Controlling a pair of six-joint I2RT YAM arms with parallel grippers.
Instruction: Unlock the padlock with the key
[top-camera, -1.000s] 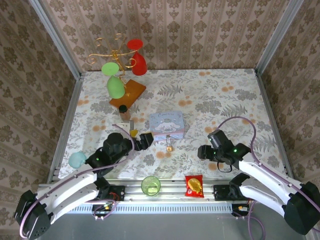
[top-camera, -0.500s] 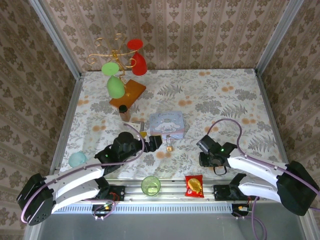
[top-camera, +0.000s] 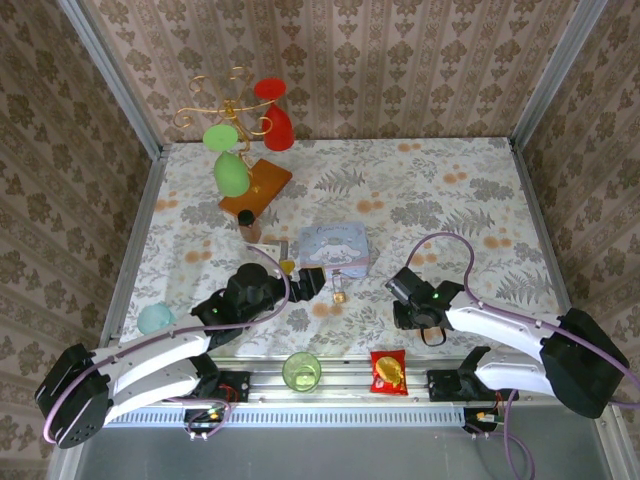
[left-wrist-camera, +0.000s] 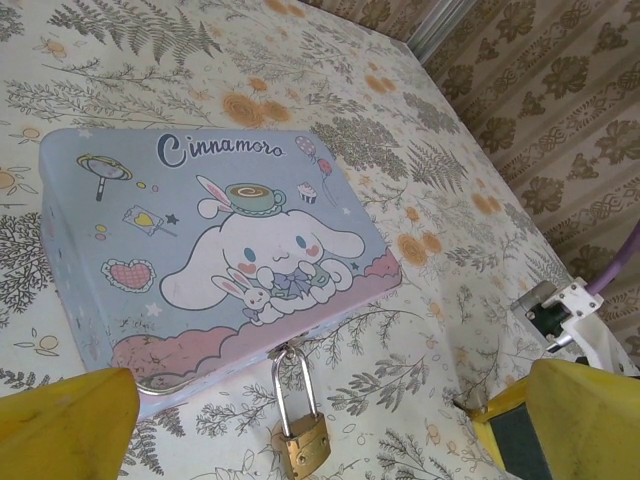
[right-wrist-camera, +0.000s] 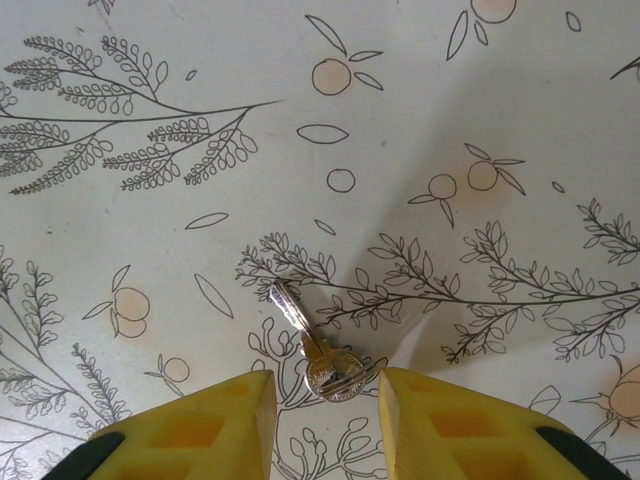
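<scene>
Now | right tool (right-wrist-camera: 322, 385) parted, straddling key (right-wrist-camera: 308, 342) | left tool (left-wrist-camera: 330, 415) wide, empty, facing padlock (left-wrist-camera: 302, 445)

Padlock (left-wrist-camera: 300, 447): brass-coloured metal body, lightly glossy; shackle of bright silver metal. Key (right-wrist-camera: 318, 362): polished brass-coloured metal, reflective. Tin (left-wrist-camera: 200, 250): smooth printed lid with a satin sheen. Worktop (right-wrist-camera: 450, 90): matt floral-printed covering. Right pincer (right-wrist-camera: 326, 400): fingers of yellow plastic, matt, smooth-faced.

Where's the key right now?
In the right wrist view, the key lies flat on the flowery table, between the open yellow fingers of the right gripper.
</scene>
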